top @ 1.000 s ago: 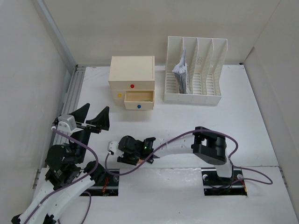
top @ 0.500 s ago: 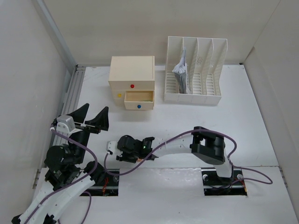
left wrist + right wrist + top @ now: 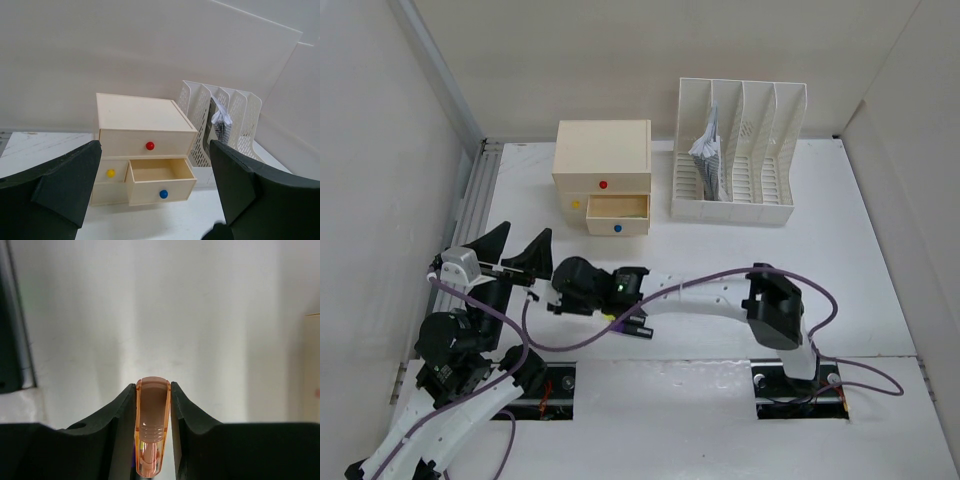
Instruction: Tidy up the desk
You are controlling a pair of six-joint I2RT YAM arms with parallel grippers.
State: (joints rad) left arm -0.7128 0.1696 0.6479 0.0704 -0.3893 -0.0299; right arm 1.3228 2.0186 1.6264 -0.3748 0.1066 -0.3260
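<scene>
White desk [image 3: 860, 260] lies under both arms. At the left, the left arm [image 3: 455, 345] hangs with its jaws wide and nothing between them. Just beside it the right arm [image 3: 700, 298] reaches across, jaws pinched on a small orange translucent piece [image 3: 152, 425], near the drawer box [image 3: 603, 165], whose blue-knobbed drawer [image 3: 617, 215] stands open. Further right, the file rack [image 3: 738, 150] holds a folded umbrella. I'd judge the tidying not yet done: the piece and the yellow and purple things on the desk want stowing, the drawer shutting.
</scene>
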